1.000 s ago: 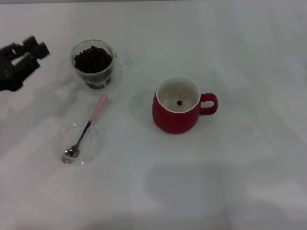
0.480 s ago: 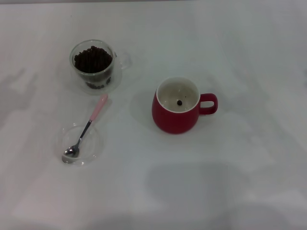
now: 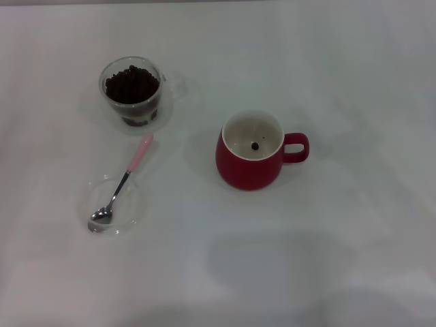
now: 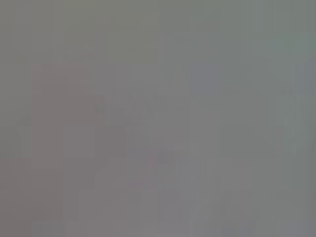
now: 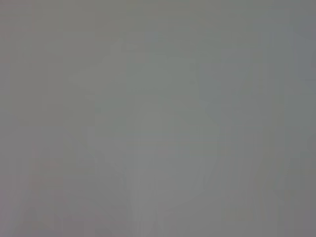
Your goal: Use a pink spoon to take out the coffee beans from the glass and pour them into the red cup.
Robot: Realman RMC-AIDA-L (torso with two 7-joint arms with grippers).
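White table (image 3: 354,259). Nearest on the robot's left: a shallow clear dish (image 3: 136,212) with the spoon (image 3: 125,180) lying in it, metal bowl down in the dish, pink handle slanting out over the rim and away toward the glass. Nothing holds the spoon. Further back and toward the middle, the red cup (image 3: 248,170), upright, handle pointing to the robot's right, one bean (image 3: 255,146) on its pale inside bottom. Farthest, back left: the glass (image 3: 133,94), upright, well filled with dark beans (image 3: 131,84), its clear handle turned to the right. Spoon handle tip lies near the glass, not touching. Neither gripper shows in any view, so their jaws cannot be judged; both wrist views give only flat grey.
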